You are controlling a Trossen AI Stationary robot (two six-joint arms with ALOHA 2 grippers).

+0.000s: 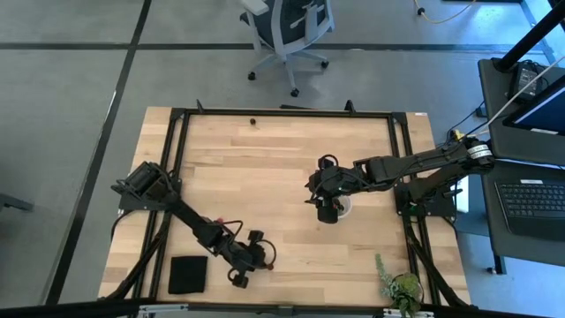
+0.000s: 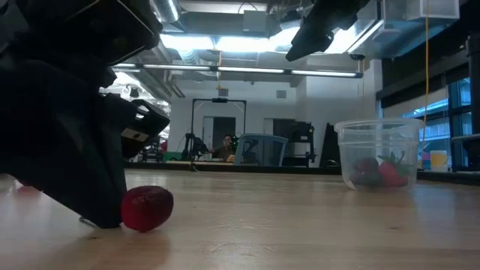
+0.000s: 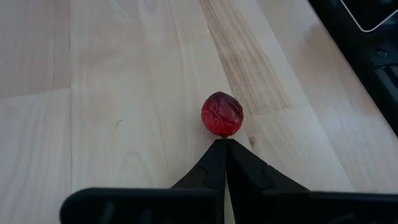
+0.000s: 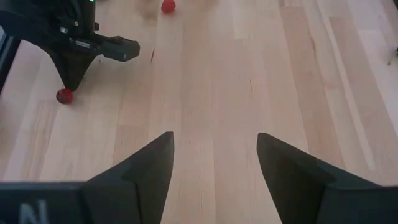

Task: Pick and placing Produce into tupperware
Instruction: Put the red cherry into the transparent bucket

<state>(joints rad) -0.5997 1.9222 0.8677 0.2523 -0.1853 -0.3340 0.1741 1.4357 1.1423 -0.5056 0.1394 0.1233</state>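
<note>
One dark red wrinkled fruit (image 3: 222,114) lies on the wooden table near its front edge. My left gripper (image 3: 224,144) is shut, and its tips sit right at the fruit's side, with the stem end pinched between the fingers. From the low view the fruit (image 2: 147,208) lies beside the fingers' ends. The translucent tub (image 2: 377,154) stands right of the table's middle and has red fruits inside. My right gripper (image 4: 214,155) hangs open above the table by the tub (image 1: 344,207), touching nothing. My left gripper holds the fruit's stem end only with the ends of its shut fingers, which slant down at it. The fruit is held by its stem end between the fingers. It lies on the table just ahead of the tips.
A flat black pad (image 1: 187,274) lies at the front left corner. A small leafy plant (image 1: 402,287) stands at the front right. Another red fruit (image 4: 168,6) lies on the table beyond my left gripper. Bare wood spreads between the two arms.
</note>
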